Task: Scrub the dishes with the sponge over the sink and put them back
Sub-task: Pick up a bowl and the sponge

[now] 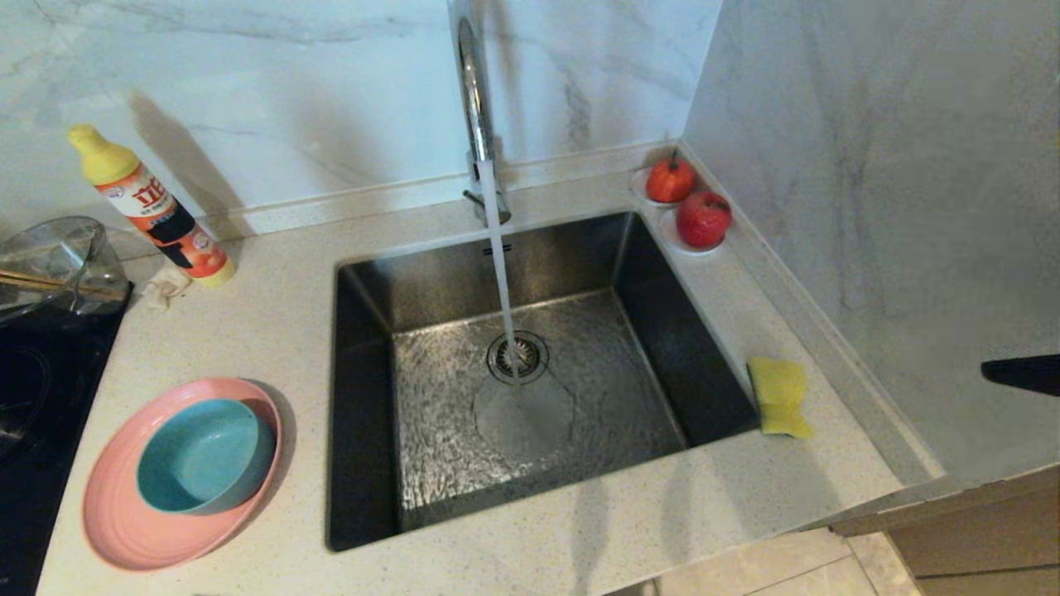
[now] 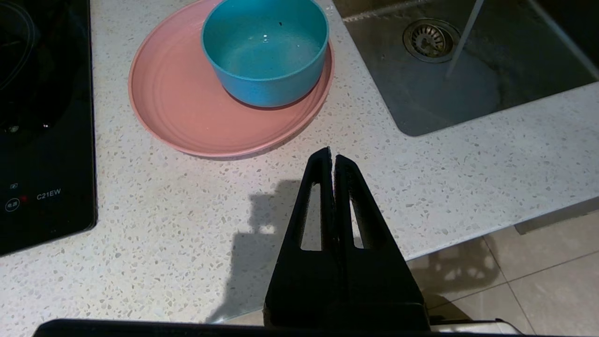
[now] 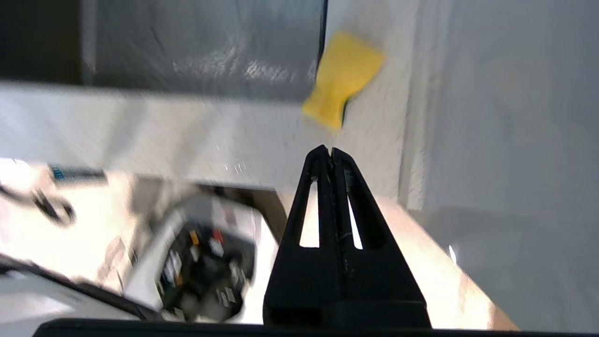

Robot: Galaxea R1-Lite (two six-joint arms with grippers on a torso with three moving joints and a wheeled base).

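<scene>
Setting: speckled white stone counter (image 1: 530, 538) with marble walls behind and along its right edge, around a square steel sink (image 1: 580, 273); water runs from the chrome tap (image 1: 476, 108) onto the drain strainer (image 1: 517, 356).
Sponge: yellow sponge (image 1: 779, 396) lies flat on the counter strip between the sink's right rim and the right wall, near the front-right corner of the basin; a thin green layer shows along one side in the right wrist view.
Right gripper: right gripper (image 3: 331, 150) has its fingers pressed together and holds nothing; it hangs off the counter's front edge, pointing toward the sponge, which sits ahead of the tips and well apart from them. Only a dark tip shows at the right edge of the head view.
Step in hand: reaching for the sponge, by my judgement.
How to do it well: spread the fingers before arriving, come down over the pinched waist, close across the narrow part, and keep clear of the wall and the sink rim.
Dishes: teal bowl (image 1: 203, 455) sits inside the pink plate (image 1: 116, 513) at the counter's front-left corner, left of the sink and beside the black cooktop (image 1: 33, 397).
Left gripper: left gripper (image 2: 332, 154) is parked above the counter's front edge, near the plate, fingers closed and empty.
Further out: detergent bottle (image 1: 149, 207) and glass bowl (image 1: 50, 265) along the back left; two red fruits (image 1: 687, 203) in the back-right corner.
</scene>
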